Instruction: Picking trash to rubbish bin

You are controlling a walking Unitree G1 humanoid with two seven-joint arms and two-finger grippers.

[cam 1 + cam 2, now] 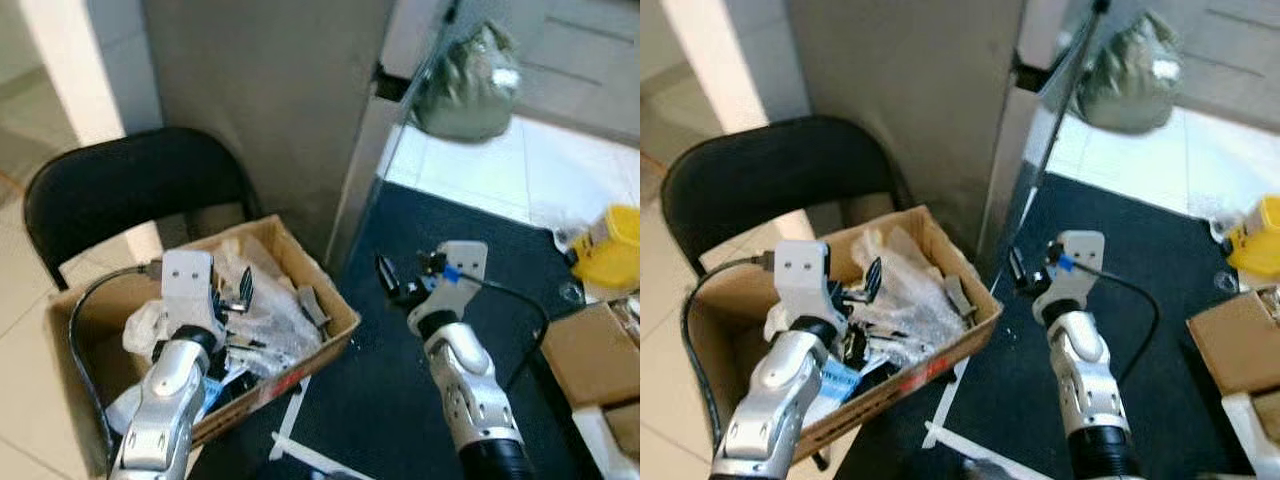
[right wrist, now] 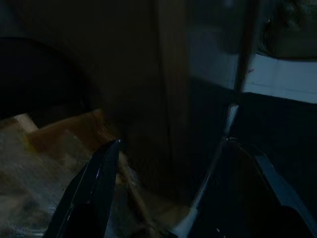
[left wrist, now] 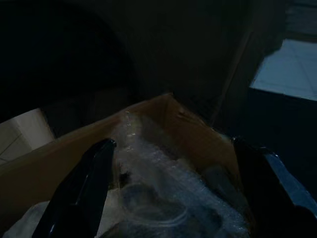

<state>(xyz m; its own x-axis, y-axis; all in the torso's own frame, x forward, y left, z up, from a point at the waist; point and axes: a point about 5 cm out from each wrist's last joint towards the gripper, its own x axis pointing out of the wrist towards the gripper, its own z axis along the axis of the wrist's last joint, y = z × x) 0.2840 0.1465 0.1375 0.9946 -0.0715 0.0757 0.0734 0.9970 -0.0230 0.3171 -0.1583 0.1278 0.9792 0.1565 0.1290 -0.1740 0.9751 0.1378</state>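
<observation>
Inside the cardboard box (image 1: 330,300), crinkled clear plastic (image 1: 265,300); both tools, left (image 3: 168,183) and right (image 2: 173,183), spread

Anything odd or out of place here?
The rubbish bin is really a cardboard box heaped with plastic wrap. Loose white strips lie on the dark mat beside it. Both grippers are open, empty.

1. Your cardboard box (image 1: 330,300) sits left of the floor mat (image 1: 400,400), with plastic wrap (image 1: 265,300) inside.
2. Behind the box stands a folding chair (image 1: 120,190).
3. A stuffed bag (image 1: 465,85) lies beyond the mat.
4. A tub (image 1: 610,245) sits far right.
</observation>
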